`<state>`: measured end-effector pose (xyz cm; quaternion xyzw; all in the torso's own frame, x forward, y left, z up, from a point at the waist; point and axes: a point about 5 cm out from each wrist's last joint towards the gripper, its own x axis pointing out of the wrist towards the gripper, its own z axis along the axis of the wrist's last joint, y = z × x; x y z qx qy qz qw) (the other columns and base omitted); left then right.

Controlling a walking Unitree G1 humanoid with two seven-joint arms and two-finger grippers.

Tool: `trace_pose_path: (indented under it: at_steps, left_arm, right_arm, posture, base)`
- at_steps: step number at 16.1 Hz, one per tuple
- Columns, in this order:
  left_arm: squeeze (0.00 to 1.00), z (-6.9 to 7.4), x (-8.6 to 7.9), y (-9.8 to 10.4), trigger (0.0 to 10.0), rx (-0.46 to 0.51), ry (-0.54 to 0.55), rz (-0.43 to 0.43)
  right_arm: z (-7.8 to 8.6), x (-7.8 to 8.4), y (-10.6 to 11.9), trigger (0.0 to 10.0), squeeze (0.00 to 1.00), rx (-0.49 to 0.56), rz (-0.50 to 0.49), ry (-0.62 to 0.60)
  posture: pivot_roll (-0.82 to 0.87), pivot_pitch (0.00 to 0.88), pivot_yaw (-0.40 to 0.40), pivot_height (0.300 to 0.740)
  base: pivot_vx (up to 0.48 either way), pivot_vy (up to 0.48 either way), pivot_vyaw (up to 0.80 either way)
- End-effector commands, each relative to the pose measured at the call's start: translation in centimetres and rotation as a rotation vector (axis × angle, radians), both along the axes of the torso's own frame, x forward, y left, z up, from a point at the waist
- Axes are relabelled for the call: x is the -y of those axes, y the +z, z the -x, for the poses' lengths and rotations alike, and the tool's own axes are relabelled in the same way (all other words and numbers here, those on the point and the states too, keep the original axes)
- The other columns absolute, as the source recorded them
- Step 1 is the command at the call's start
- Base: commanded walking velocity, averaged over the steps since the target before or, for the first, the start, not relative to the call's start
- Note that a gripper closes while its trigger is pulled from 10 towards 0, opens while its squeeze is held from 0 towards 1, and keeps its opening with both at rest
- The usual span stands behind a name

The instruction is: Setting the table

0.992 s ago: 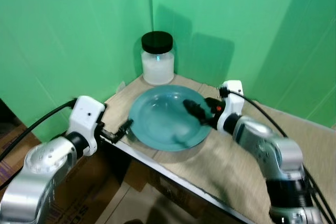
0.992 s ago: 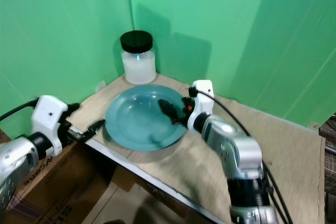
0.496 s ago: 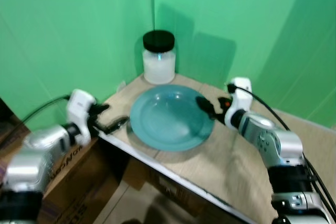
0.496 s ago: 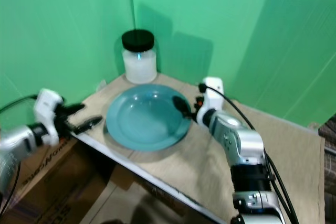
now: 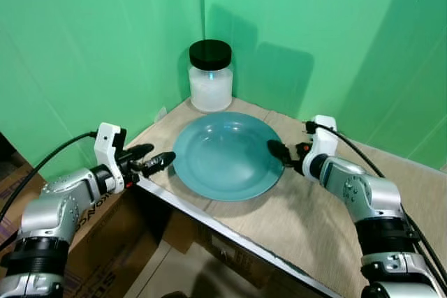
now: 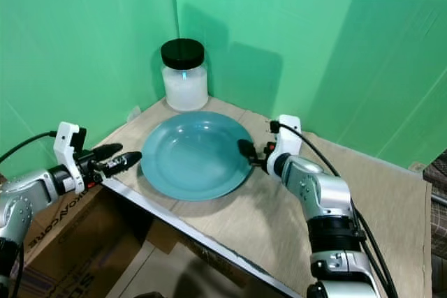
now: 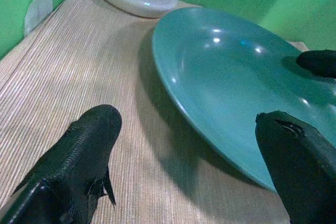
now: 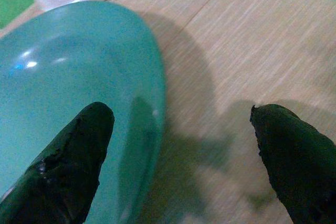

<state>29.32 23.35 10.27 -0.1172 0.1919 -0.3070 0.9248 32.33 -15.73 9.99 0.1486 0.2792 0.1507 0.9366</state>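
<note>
The left gripper [image 5: 152, 159], fingers spread wide, waits at 9 o'clock of the teal plate [image 5: 227, 155] on the wooden table [image 5: 307, 207]. At 3 o'clock the right gripper [image 5: 281, 153] is also wide. Green walls [image 5: 98, 40] behind; a black-lidded jar [image 5: 210, 76] at 12 o'clock. The writing on the cardboard box [image 5: 91, 204] is unreadable.

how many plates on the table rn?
1. A round teal plate lies on the wooden table, just in front of the black-lidded white jar in the corner, between the left gripper and right gripper.

The round teal plate [image 5: 227, 156] looks glossy and smooth. The beige woven table mat [image 5: 307, 214] is matt and ribbed. The frosted white jar [image 5: 210, 87] has a black lid.
</note>
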Motion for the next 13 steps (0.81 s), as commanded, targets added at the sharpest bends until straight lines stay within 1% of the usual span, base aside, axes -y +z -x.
trace_pose_path:
  at_steps: [1, 2, 3, 4, 7, 9, 10, 11, 12, 13]
  left_arm:
    - [0.0, -0.2, -0.1, 0.0, 10.0, -0.01, 0.007, -0.01]
    - [0.0, -0.2, -0.1, 0.0, 10.0, -0.011, 0.009, -0.006]
    - [0.0, -0.2, -0.1, -0.1, 10.0, -0.02, 0.005, 0.017]
    - [0.0, -0.2, 0.0, -0.2, 10.0, -0.02, -0.002, 0.025]
    - [0.0, -0.2, 0.4, -0.4, 10.0, -0.021, -0.014, 0.035]
    - [0.0, -0.2, 0.7, -0.5, 10.0, -0.023, -0.023, 0.036]
    - [0.0, -0.3, 0.7, -0.5, 10.0, -0.024, -0.025, 0.037]
    - [0.0, -0.3, 0.8, -0.6, 10.0, -0.024, -0.028, 0.039]
    - [0.0, -0.3, 0.9, -0.6, 10.0, -0.022, -0.031, 0.04]
    - [0.0, -0.4, 1.0, -0.5, 10.0, -0.02, -0.035, 0.046]
  right_arm:
    - [-0.2, -0.1, 0.6, 10.0, 0.0, -0.007, -0.055, 0.006]
    - [-0.2, -0.2, 0.7, 10.0, 0.0, -0.013, -0.079, 0.01]
    - [-0.1, -0.5, 1.0, 10.0, 0.0, -0.03, -0.146, 0.035]
    - [-0.1, -0.7, 1.1, 10.0, 0.0, -0.04, -0.177, 0.048]
    - [0.3, -0.9, 1.5, 10.0, 0.0, -0.122, -0.258, 0.098]
    - [0.4, -0.8, 1.7, 10.0, 0.0, -0.148, -0.282, 0.109]
    - [0.4, -0.8, 1.8, 9.3, 0.0, -0.154, -0.294, 0.113]
    - [0.5, -0.9, 1.8, 4.0, 0.0, -0.166, -0.31, 0.123]
    - [0.6, -1.0, 1.7, 1.7, 0.0, -0.176, -0.317, 0.131]
    - [0.8, -1.2, 1.6, 0.0, 0.0, -0.194, -0.325, 0.139]
  posture:
    - [-0.08, 0.0, -0.01, 0.74]
    - [-0.08, 0.0, -0.011, 0.74]
    - [-0.07, 0.0, -0.014, 0.74]
    - [-0.07, 0.0, -0.014, 0.74]
    - [-0.07, 0.0, -0.016, 0.74]
    - [-0.07, 0.0, -0.018, 0.74]
    - [-0.07, 0.0, -0.018, 0.74]
    - [-0.07, 0.0, -0.019, 0.74]
    - [-0.07, 0.0, -0.019, 0.74]
    - [-0.07, 0.0, -0.019, 0.74]
  base:
    - [0.0, 0.0, 0.0]
    - [0.0, 0.0, 0.0]
    - [0.0, 0.0, 0.0]
    - [0.0, 0.0, 0.0]
    - [0.0, 0.0, 0.0]
    - [0.0, 0.0, 0.0]
    - [0.0, 0.0, 0.0]
    - [0.0, 0.0, 0.0]
    - [0.0, 0.0, 0.0]
    - [0.0, 0.0, 0.0]
